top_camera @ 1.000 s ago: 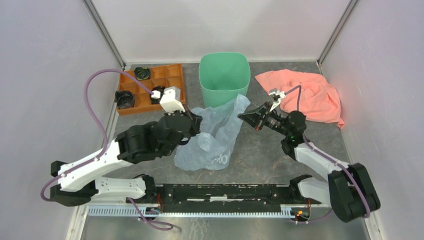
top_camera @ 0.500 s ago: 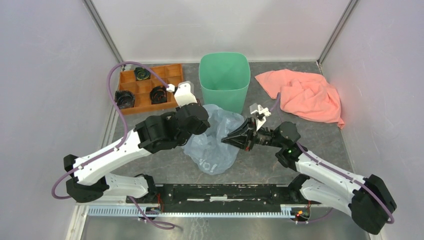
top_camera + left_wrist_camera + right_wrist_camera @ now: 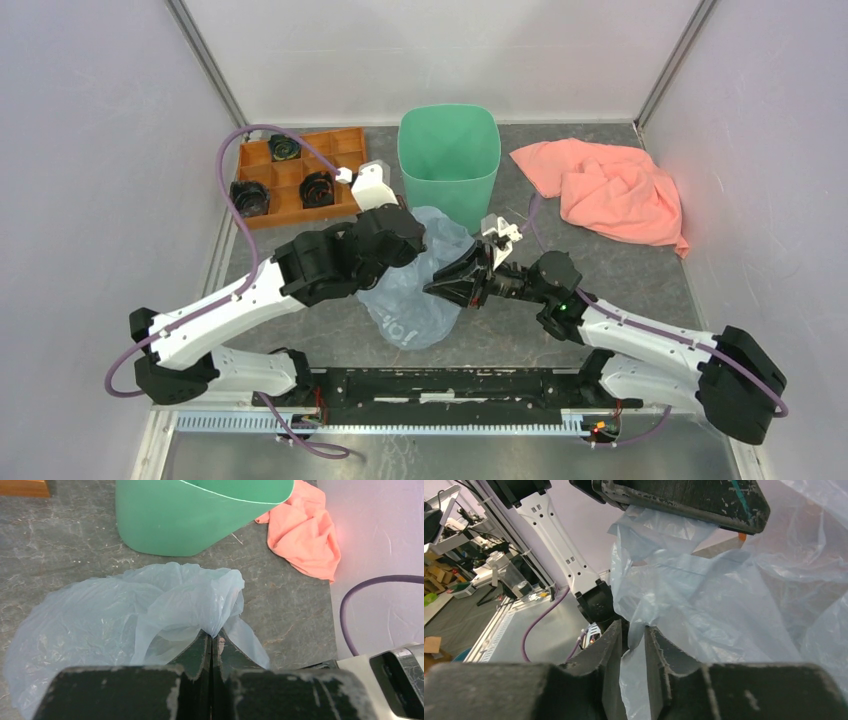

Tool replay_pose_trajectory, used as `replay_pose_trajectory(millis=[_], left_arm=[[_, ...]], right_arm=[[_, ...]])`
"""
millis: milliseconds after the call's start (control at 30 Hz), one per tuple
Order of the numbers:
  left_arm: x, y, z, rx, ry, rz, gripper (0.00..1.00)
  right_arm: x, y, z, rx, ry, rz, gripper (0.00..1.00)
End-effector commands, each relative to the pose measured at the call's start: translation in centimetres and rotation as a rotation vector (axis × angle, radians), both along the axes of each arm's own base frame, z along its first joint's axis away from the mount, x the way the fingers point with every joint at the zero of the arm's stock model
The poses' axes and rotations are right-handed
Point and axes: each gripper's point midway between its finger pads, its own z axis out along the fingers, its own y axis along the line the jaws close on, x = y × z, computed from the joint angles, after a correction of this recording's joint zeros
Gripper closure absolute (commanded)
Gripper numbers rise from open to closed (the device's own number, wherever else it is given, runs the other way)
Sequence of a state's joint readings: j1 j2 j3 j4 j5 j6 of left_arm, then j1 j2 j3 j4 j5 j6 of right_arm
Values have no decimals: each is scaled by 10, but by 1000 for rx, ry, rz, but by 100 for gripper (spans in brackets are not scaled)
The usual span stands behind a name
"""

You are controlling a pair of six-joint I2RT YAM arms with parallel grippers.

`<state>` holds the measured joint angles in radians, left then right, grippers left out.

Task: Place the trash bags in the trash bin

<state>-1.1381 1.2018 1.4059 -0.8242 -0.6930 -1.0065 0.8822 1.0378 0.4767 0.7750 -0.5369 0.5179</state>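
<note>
The pale blue-grey trash bag [image 3: 415, 305] hangs crumpled just in front of the mint-green trash bin [image 3: 448, 150], which stands upright at the back centre. My left gripper [image 3: 403, 238] is shut on a gathered fold of the bag and holds it up; in the left wrist view the jaws [image 3: 212, 636] pinch the bag [image 3: 125, 610] with the bin [image 3: 190, 515] beyond. My right gripper [image 3: 437, 288] is at the bag's right side. In the right wrist view its jaws [image 3: 634, 627] stand slightly apart with a strip of the bag [image 3: 724, 610] between them.
A salmon-pink cloth [image 3: 610, 190] lies at the back right, also in the left wrist view [image 3: 300, 535]. An orange compartment tray [image 3: 290, 175] with black items sits at the back left. Pale walls enclose three sides. A purple cable [image 3: 350, 605] loops near the left wrist.
My left gripper still holds the bag up near the bin. My right gripper has moved left from beside the cloth to the bag's right side, with film now between its jaws.
</note>
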Motion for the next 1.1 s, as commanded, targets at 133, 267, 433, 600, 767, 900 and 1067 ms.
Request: replay_pose_trajectory(millis=[133,267,433,600,767,900,1067], left_arm=[[6,-14,2,-74,6,16,98],[6,-15,2,-86,9,17,98],[6,-19,3,-100,9,9,98],[6,-21,2,-101,11,6,98],[5,-19,4,-100,6,3,98],[2,-13,12,-97,-17,-19,97],[-4,5,29,-90,-74,-47,54]], right_arm=[[3,5,33,109,-103,-52,50],[6,6,37,116,-114,-94,36],[20,13,30,73,-102,-210,28],[38,19,27,44,-59,-326,29],[48,22,30,37,-29,-386,63],[51,21,19,-15,-16,-402,99],[54,-8,4,-98,-25,-487,100]])
